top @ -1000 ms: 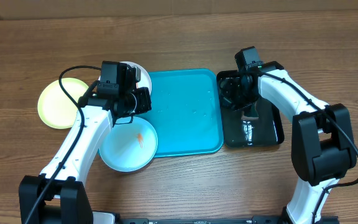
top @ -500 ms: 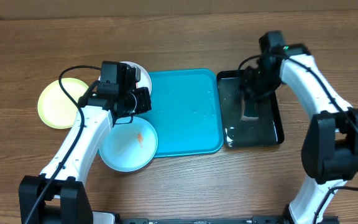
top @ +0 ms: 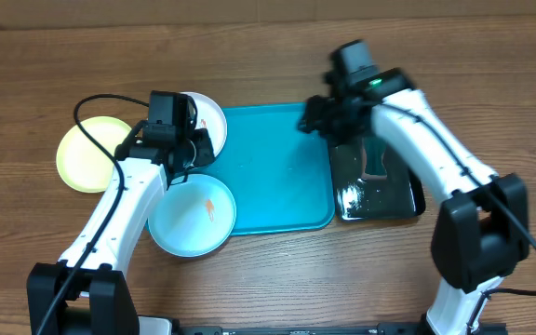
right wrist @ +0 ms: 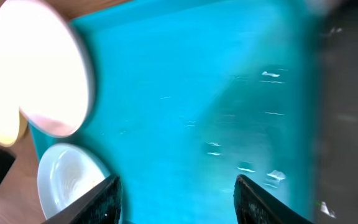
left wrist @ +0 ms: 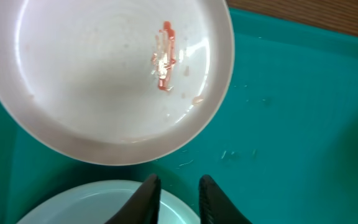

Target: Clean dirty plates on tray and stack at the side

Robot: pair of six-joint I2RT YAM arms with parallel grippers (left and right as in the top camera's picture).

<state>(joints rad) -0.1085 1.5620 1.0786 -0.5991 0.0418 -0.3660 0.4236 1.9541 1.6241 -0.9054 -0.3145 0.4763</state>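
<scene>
Watching from overhead: I have the left pincer (top: pixel 186 147) over the left end of the tray (top: pixel 277 177) and the right pincer (top: pixel 313 119) over its far right corner.
Left pincer: the fingers are only a narrow gap apart with nothing between them, and the blue plate's rim shows through the gap.
White plate (left wrist: pixel 98 81): just ahead of the left pincer's fingertips, lying across the tray's corner, with an orange smear (left wrist: pixel 165 57) on it.
Blue plate (left wrist: pixel 98 202): under the left pincer's fingers, its rim overlapping the tray's edge.
Yellow plate (top: pixel 91 154): on the table (top: pixel 268 46), off the tray, well out to the left pincer's left.
Right pincer: the fingers are spread wide and hold nothing, with bare tray below them; my wrist view here is blurred.
Black tray (top: pixel 394 200): just to the right pincer's right, beside the tray. It looks empty.
</scene>
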